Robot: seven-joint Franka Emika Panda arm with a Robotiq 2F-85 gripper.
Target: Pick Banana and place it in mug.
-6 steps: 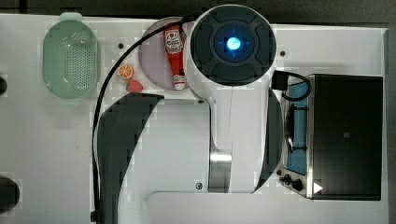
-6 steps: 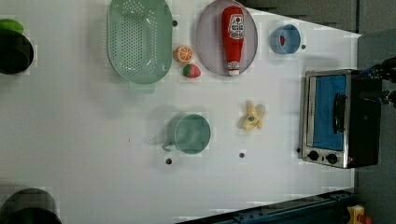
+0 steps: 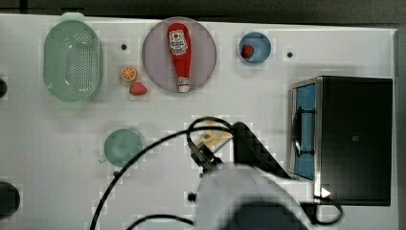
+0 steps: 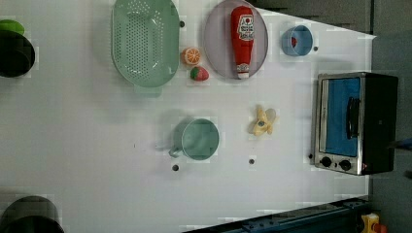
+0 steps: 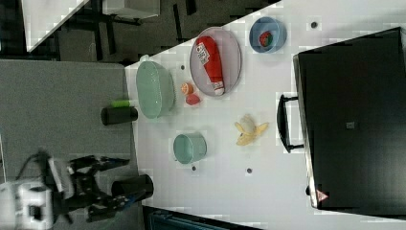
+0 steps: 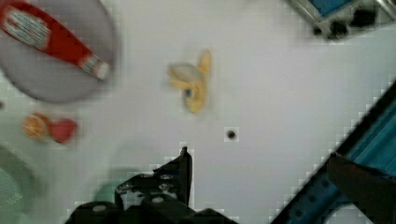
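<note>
The Banana (image 3: pixel 209 137) (image 4: pixel 263 122) (image 5: pixel 249 131) (image 6: pixel 191 87) is a small pale yellow peeled piece lying on the white table between the mug and the toaster oven. In the top view my arm's cable and wrist cover part of it. The teal-green mug (image 3: pixel 123 146) (image 4: pixel 199 139) (image 5: pixel 189 148) stands upright with nothing in it, to the top view's left of the Banana. In the wrist view my gripper (image 6: pixel 266 175) is open, above the table and clear of the Banana, with nothing between its fingers (image 6: pixel 183 169).
A ketchup bottle (image 3: pixel 179 53) lies on a grey plate (image 3: pixel 206 52). An orange slice (image 3: pixel 128 73) and a strawberry (image 3: pixel 138 88) sit beside a pale-green colander (image 3: pixel 72 60). A blue cup (image 3: pixel 255 48) holds something red. A toaster oven (image 3: pixel 342 139) stands at the top view's right.
In the top view my arm has swung away from over the plate toward the bottom edge, uncovering the plate, blue cup and mug. The objects have not moved.
</note>
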